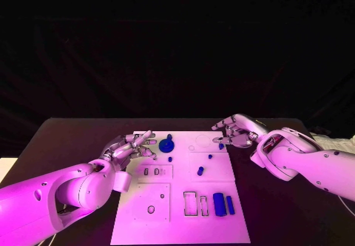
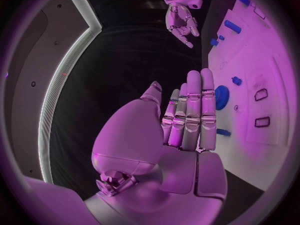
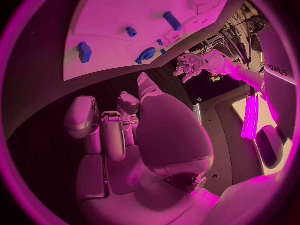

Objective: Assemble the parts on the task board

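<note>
1. The black table point(image 1: 66, 133) carries the white rectangular task board point(image 1: 185, 215), laid lengthwise away from the robot so both arms can reach it.
2. The left hand point(image 1: 132, 147) hovers at the board's left edge, beside the round blue gear-like part point(image 1: 167, 146). Its fingers lie straight and close together in the left wrist view and hold nothing; it looks placed to take that part.
3. The right hand point(image 1: 235, 132) hangs over the board's far right corner, fingers curled inward; whether they pinch anything I cannot tell.
4. Two blue pieces lie flat near the board's near right edge, beside outlined slots, probably already seated.
5. Small blue pegs point(image 1: 199, 171) are scattered mid-board, apparently awaiting placement.
</note>
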Motion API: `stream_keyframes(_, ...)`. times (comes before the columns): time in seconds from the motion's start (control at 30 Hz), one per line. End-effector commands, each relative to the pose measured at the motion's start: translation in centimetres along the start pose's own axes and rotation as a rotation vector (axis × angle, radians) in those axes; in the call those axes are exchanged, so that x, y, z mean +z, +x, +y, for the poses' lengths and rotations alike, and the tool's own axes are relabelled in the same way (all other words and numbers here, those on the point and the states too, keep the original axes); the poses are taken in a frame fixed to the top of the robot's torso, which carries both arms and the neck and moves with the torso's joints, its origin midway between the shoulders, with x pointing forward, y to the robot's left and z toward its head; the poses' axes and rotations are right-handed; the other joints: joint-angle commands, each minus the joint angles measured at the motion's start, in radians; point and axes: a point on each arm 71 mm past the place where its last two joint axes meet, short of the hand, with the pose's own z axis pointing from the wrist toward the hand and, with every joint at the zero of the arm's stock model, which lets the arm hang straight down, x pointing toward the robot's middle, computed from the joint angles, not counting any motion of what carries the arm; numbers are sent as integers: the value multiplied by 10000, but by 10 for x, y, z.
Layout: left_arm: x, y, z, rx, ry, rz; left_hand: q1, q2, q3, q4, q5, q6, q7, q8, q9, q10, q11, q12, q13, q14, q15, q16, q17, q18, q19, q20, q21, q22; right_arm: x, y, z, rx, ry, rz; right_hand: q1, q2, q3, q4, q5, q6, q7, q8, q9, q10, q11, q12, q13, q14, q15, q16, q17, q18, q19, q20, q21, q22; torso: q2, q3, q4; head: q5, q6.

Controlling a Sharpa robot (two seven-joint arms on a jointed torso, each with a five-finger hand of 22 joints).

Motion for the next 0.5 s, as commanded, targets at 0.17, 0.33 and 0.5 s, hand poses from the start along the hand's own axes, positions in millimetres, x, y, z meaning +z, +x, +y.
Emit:
stream_keyframes(0.17, 1, 4, -1, -33, 180, 260, 110, 20, -4, -63, 24, 4, 39, -51, -1, -33, 39, -52, 15, -83, -1, -54, 16, 109, -73, -4, 58, 12, -6, -1, -22, 397, 325, 397, 165, -10, -32, -70, 128, 71, 25, -62, -24, -55, 0, -19, 7, 740, -70, -59, 1423, -116, -56, -8, -75, -10, -34, 111, -147, -138, -23)
stream_keyframes(0.33, 1, 5, -1, -44, 165, 282, 111, 22, -3, -63, 24, 4, 39, -51, -1, -33, 39, -52, 15, -83, -1, -54, 16, 109, -73, -4, 58, 12, -6, 4, -33, 232, 529, 354, 218, -37, -56, -113, 158, 24, 36, -89, -38, -132, 9, -166, -109, 728, -66, -94, 1377, -94, -109, -10, -138, -132, -36, 145, -186, -197, 50)
stream_keyframes(0.5, 2, 4, 0, -37, 146, 259, 115, 28, 2, -66, 24, 3, 39, -51, -1, -34, 40, -53, 15, -82, -1, -55, 17, 109, -76, -3, 60, 14, -5, 12, -40, 127, 624, 397, 246, -52, -73, -136, 165, -18, 45, -108, -50, -167, 17, -227, -156, 724, -61, -106, 1364, -87, -127, -9, -162, -172, -23, 121, -153, -251, 10)
